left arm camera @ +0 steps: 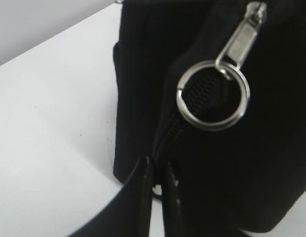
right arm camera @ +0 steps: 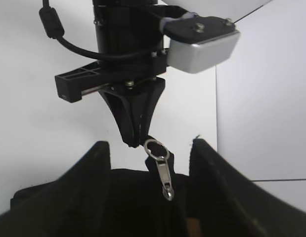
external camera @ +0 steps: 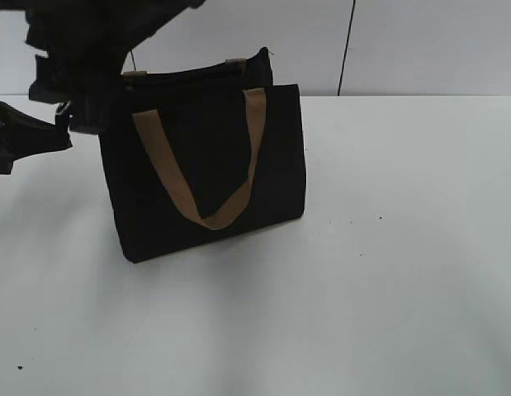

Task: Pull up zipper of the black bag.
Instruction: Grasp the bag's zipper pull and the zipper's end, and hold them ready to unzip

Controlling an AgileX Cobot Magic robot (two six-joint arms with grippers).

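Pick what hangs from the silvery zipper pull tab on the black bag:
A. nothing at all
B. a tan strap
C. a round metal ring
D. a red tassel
C: in the left wrist view a round metal ring is looped through the lower end of the pull tab and lies against the black bag.

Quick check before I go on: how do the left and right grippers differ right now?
The left gripper has its jaws pressed together; the right gripper has them wide apart. The left gripper sits just beside the zipper's pull ring, not holding it; the right gripper hangs back, framing the black bag top. Both are black and aimed at the bag's top.
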